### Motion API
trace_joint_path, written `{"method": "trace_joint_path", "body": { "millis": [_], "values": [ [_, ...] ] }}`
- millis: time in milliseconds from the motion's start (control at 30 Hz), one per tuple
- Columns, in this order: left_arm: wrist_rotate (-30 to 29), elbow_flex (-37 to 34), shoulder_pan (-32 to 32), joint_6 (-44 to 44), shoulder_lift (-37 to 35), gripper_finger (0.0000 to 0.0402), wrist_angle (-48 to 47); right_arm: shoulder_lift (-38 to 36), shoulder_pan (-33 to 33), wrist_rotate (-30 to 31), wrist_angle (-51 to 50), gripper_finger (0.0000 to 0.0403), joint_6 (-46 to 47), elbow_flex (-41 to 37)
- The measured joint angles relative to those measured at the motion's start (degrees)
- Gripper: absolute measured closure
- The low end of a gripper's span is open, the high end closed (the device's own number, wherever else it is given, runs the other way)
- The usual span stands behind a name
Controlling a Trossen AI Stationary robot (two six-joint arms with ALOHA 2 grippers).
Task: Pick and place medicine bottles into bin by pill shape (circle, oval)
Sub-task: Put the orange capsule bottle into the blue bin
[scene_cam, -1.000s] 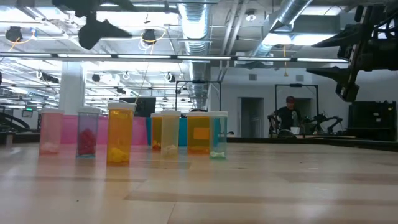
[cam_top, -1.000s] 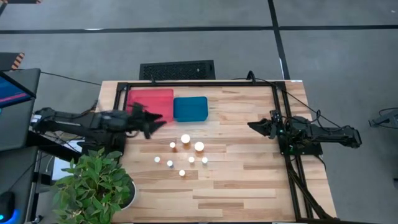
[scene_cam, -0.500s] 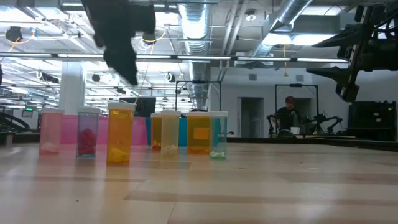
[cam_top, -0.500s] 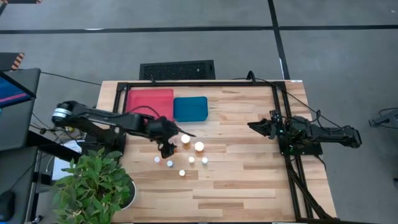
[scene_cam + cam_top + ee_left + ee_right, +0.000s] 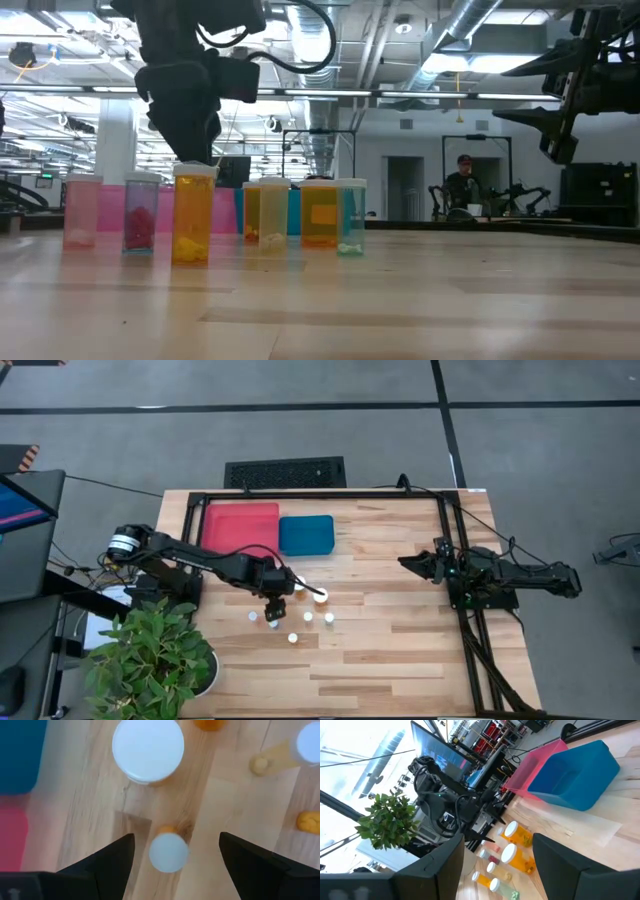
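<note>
Several small white-capped medicine bottles stand upright in a cluster [image 5: 300, 615] on the wooden table, near the middle. The low view shows their bodies: pink [image 5: 82, 210], orange [image 5: 193, 215], amber [image 5: 320, 212] and clear [image 5: 350, 215]. My left gripper [image 5: 277, 598] hangs open over the cluster's far left part. In the left wrist view [image 5: 176, 840] its fingers stand on either side of a small white-capped orange bottle [image 5: 169, 852], above it and apart from it. A wider-capped bottle [image 5: 148, 750] stands just beyond. My right gripper [image 5: 415, 563] is open and empty at the table's right side.
A red bin [image 5: 240, 525] and a blue bin [image 5: 306, 535] sit side by side at the table's far left. A potted plant [image 5: 150, 655] stands off the near left corner. A black frame [image 5: 455, 540] runs along the table's far and right sides. Bare wood lies between the cluster and my right arm.
My left gripper has gone from above the red bin's near edge toward the table's right and near edge, over the bottle cluster, and has come down to just above the caps. The bottles and my right arm have kept still.
</note>
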Motion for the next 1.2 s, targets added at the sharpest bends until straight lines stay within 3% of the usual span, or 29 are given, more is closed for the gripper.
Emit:
{"method": "trace_joint_path", "body": {
  "millis": [200, 733, 1200],
  "values": [
    [0.29, 0.02, 0.02, 1.48, -0.14, 0.0127, -0.22, 0.00, 0.00, 0.01, -0.08, 0.0159, 0.00, 0.00],
    [1.55, 0.02, 0.02, 1.99, 0.01, 0.0267, -0.66, 0.00, 0.00, 0.03, -0.19, 0.0159, -0.04, 0.02],
    [3.34, 0.07, 0.26, 0.14, 0.12, 0.0346, -0.77, 0.00, 0.00, 0.06, -0.22, 0.0159, -0.07, 0.00]
  ]
}}
